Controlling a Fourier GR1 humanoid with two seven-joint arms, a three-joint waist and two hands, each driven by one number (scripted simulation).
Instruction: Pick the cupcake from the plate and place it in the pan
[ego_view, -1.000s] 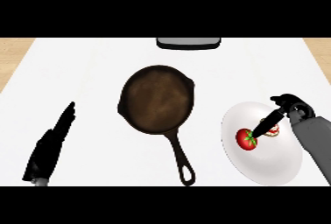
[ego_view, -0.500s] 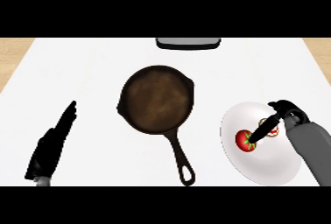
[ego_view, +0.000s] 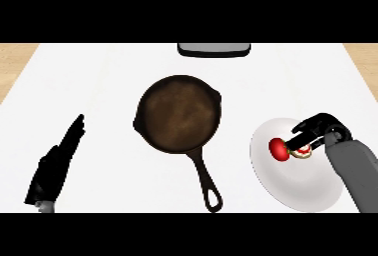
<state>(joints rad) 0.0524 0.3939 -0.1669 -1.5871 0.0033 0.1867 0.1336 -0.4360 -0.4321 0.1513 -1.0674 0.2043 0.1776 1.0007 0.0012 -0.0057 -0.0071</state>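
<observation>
Now, head view: everything below shows from above, looking down at the white counter (ego_view: 111, 90).
Cupcake (ego_view: 280, 149): it is on the plate, near the plate's middle, small and light. It has not gone to the pan yet.
Plate (ego_view: 295, 192): white, at 4 o'clock from the pan, close by so the trip is short.
Right hand (ego_view: 319, 126): comes in over the plate's 1 o'clock edge. Its fingers (ego_view: 301, 139) are curled and seem to pinch the cupcake's side, ready to lift it.
Pan (ego_view: 179, 112): dark, nothing in it, at 10 o'clock from the plate. Its handle (ego_view: 207, 180) points to 5 o'clock.
Left hand (ego_view: 59, 157): rests open, fingers straight, at 8 o'clock from the pan, out of the way.
Grey thing (ego_view: 213, 49): at 12 o'clock, cut off, not needed.
Next, I think: lift, carry toward 10 o'clock, set it down in the pan.
</observation>
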